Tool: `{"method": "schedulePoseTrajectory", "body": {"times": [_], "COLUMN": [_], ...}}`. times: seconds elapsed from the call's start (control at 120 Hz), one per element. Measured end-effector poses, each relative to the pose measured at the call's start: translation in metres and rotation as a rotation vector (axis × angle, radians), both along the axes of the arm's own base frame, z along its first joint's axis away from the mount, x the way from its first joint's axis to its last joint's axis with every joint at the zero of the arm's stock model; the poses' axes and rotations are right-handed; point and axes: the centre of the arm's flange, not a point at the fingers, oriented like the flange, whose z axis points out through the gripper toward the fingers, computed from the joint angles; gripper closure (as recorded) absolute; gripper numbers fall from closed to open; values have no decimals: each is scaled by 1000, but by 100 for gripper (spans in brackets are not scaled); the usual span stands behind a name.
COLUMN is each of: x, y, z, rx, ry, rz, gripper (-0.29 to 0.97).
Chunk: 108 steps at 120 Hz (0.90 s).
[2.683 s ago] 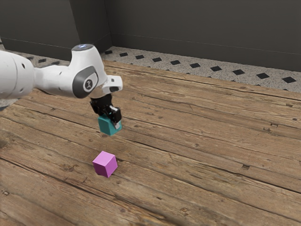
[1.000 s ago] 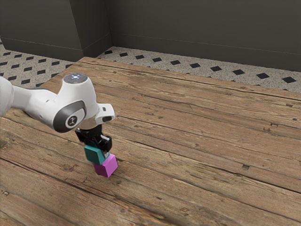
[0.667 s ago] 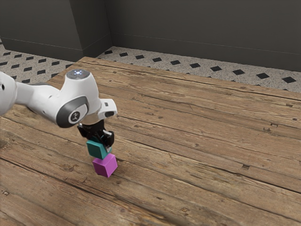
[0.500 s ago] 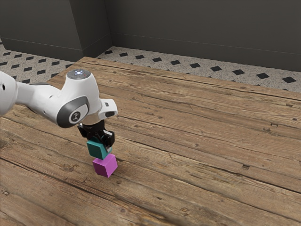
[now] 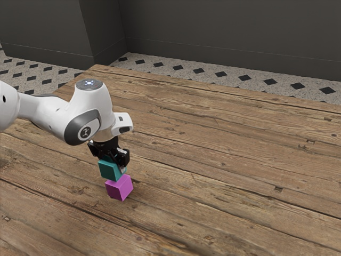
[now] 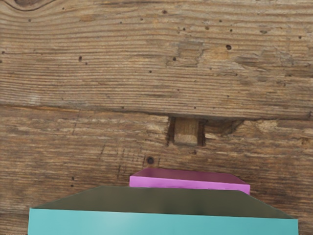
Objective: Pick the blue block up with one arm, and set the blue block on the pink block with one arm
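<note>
Blue block held just above pink.
The blue block (image 5: 109,171) is now held just above the pink block (image 5: 119,188) on the table (image 5: 229,144); a few seconds ago it hung in the air, well apart. The gripper (image 5: 112,162) sits low over its top, hardly moved in the last half second, still gripping it.

In the wrist view the blue block (image 6: 161,220) is cut off at the edge and covers most of the pink block (image 6: 188,182); we see just a thin pink strip. In the exterior view our arm (image 5: 37,109) is cut off at the left edge, and our gripper (image 5: 111,160) hides the blue block's top.
</note>
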Motion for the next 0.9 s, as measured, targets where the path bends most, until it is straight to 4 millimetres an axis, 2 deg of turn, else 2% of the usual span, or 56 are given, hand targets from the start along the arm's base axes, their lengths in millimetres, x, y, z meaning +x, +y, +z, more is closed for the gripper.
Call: {"method": "schedulePoseTrajectory", "body": {"times": [0.283,0.483,0.9], "x": [-2,-5,-10], "y": [-9,-20,-14], "z": [2,-8,-11], "rx": [-1,3,5], "ry": [-3,16,24], "rz": [-13,-31,-17], "gripper": [30,30,30]}}
